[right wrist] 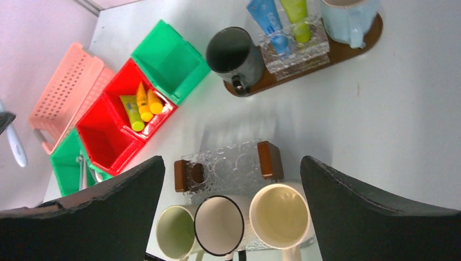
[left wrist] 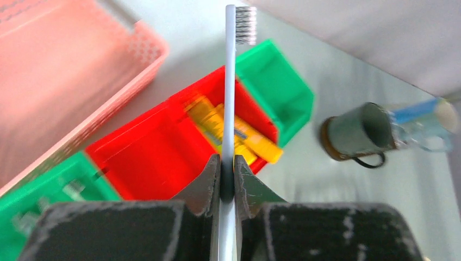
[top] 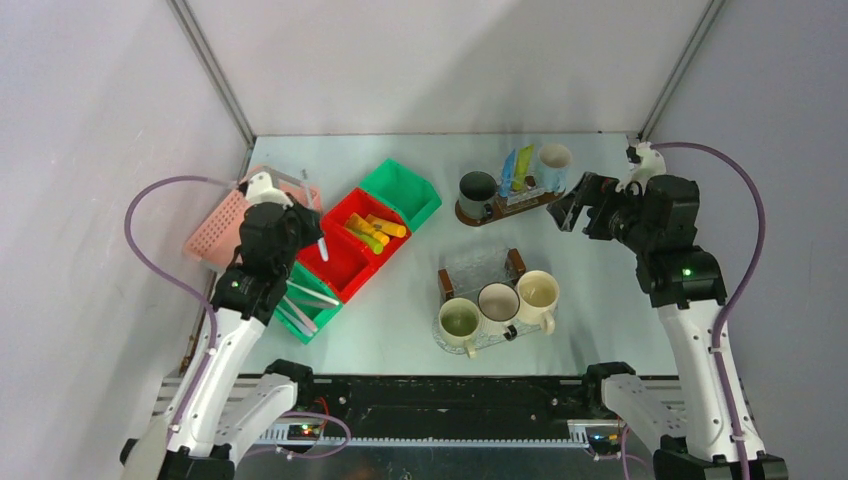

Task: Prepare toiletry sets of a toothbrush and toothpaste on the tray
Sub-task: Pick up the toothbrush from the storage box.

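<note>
Aloft, left gripper [left wrist: 227,179] pinches toothbrush [left wrist: 230,81] above red bin [left wrist: 147,157], left side; right gripper [top: 578,203] gapes empty, far right. Risk: slim handle pivots or slips before reaching near-centre mugs [top: 497,305].

No text, label, brand, number or sign can be read in any view. If there is print on the tubes in the red bin [right wrist: 106,136], it is too small or too blurred to tell: yellow tubes [right wrist: 144,103], green tube [right wrist: 132,112]. The same goes for the blue tube [right wrist: 265,16] standing on the far tray [right wrist: 348,51].
</note>
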`<state>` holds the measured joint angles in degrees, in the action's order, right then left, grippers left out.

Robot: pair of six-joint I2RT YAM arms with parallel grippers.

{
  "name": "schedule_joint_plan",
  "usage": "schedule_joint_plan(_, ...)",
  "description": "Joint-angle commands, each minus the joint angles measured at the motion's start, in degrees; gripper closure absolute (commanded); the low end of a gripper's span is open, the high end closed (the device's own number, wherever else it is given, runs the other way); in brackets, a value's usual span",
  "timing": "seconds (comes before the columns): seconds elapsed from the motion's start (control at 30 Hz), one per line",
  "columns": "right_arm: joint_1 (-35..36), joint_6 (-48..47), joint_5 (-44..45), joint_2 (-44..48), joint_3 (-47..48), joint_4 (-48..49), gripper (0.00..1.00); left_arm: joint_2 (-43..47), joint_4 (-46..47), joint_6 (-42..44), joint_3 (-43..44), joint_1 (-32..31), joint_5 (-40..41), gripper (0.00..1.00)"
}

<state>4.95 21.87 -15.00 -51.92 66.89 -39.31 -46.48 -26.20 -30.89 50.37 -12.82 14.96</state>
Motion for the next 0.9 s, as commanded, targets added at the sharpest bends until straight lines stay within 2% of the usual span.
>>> schedule_joint_plan(0.0, 1.9, -3.0, -3.6, 2.2, 0.4, 6.1, 0.03, 0.2, 15.3, 11.3, 1.5, -3.6, -9.5, 1.00)
schedule_joint_plan(0.23, 6.4, -6.1, -4.4, 4.3, 0.4, 11.3, 0.03, -1.6, 27.2, 20.0, 0.7, -9.3, -22.4, 1.00)
schedule_joint_plan(0.43, 12.6, -6.2, -4.5, 3.8, 1.1, 17.2, 0.03, -5.2, 31.6, 26.8, 2.2, -14.3, -29.0, 1.00)
schedule_joint_plan(0.67, 19.2, -2.9, -2.2, -1.6, 6.9, 17.7, 0.05, -8.7, 32.3, 34.9, 4.7, -21.5, -26.9, 1.00)
schedule_joint_plan(0.87, 21.5, 3.5, -1.2, -4.7, 9.2, 20.6, 0.09, -11.0, 32.9, 39.9, 6.1, -26.4, -24.9, 1.00)
